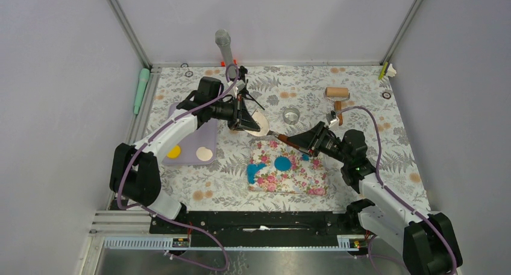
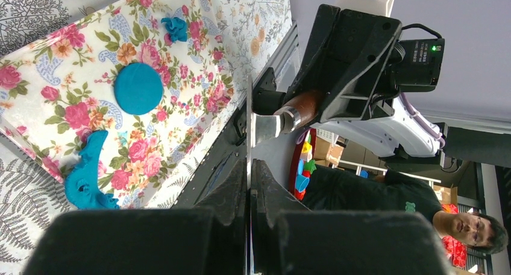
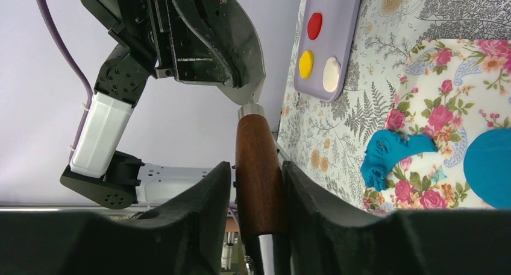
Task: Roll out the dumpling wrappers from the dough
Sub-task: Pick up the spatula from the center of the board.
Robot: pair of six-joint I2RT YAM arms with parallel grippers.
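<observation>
Right gripper [image 3: 256, 172], reaching inward, clasps the wooden handle [image 3: 253, 136] (mid-air); left gripper [image 2: 249, 166] pinches its pale blade [image 1: 262, 127].

The handle [image 3: 258, 166] was polished dark wood with a bright metal collar [image 3: 250, 111]. The blue dumpling wrapper [image 2: 138, 88] looked matt and smooth, the dough [image 2: 84, 175] crumpled. The lilac tray [image 3: 337, 40] seemed smooth plastic.
</observation>
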